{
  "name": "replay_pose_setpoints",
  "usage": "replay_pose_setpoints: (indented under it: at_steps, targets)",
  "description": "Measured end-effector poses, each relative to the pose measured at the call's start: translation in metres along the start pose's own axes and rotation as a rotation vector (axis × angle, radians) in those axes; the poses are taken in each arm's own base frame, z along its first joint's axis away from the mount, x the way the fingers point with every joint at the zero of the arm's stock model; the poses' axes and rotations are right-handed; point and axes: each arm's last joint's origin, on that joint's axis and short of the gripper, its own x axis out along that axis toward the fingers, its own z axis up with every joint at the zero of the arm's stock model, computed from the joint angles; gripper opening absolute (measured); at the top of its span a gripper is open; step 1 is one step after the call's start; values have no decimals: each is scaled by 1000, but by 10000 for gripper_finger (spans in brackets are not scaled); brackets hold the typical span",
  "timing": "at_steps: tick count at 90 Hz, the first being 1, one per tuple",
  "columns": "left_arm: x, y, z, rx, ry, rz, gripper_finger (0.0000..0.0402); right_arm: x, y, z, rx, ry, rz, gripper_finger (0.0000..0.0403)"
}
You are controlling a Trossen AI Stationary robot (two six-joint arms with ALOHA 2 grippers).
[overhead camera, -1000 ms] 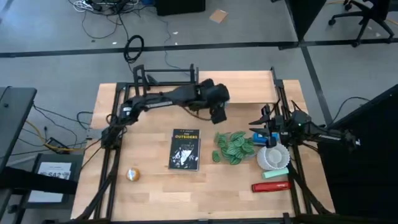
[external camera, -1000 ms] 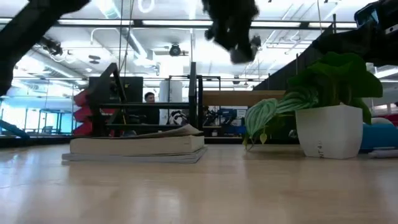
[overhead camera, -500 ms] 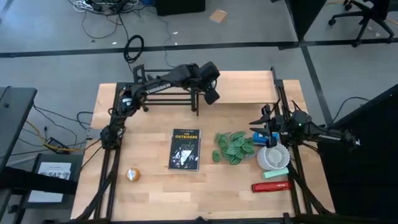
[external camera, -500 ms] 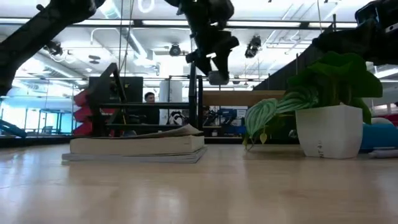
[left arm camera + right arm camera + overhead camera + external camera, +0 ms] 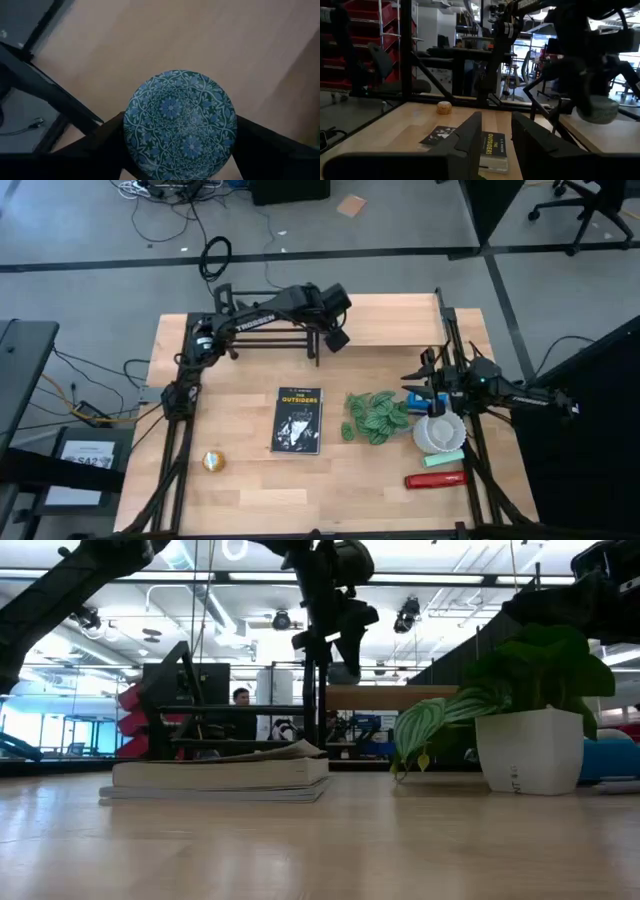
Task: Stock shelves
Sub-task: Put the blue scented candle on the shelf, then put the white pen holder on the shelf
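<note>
Your book (image 5: 298, 420) is lying flat in the middle of the counter (image 5: 250, 490), its cover reading "THE OUTSIDERS", and the left arm's link is showing white "TROSSEN" lettering. That arm is reaching out from the counter's left side across the black rack (image 5: 262, 330), which is standing at the far edge on the left; the wooden shelf (image 5: 400, 320) is standing just beside it at the far right. Your left pincer (image 5: 335, 335) is hovering by the rack's right end frame, pinching a round tin (image 5: 180, 122) with a blue floral lid between its fingers. Your right pincer (image 5: 432, 380) is waiting at the counter's right side, next to the potted plant (image 5: 378, 416), its fingers (image 5: 470, 135) spread apart and holding nothing. A small yellow ball (image 5: 212, 461) is sitting near the front left.
</note>
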Motion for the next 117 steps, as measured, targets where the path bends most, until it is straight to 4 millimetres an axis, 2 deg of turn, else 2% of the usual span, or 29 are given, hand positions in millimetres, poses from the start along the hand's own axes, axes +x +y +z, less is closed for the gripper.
replay_pose_setpoints:
  at_steps: [33, 53, 68, 89, 102, 117]
  targets:
    - [0, -4, 4, 4, -42, -34, 328, 0, 0, 0, 0, 0, 0, 77]
    - [-8, -3, 8, 6, -64, -43, 335, 0, 0, 0, 0, 0, 0, 77]
    - [-39, -3, 22, -9, -185, -61, 328, 0, 0, 0, 0, 0, 0, 77]
    - [-89, -6, 24, -51, -352, -106, 316, 0, 0, 0, 0, 0, 0, 77]
    - [-122, -18, 21, -71, -449, -170, 313, 0, 0, 0, 0, -1, 0, 77]
    - [-161, -40, 7, -147, -502, -294, 312, 0, -1, 0, -44, -1, -44, 77]
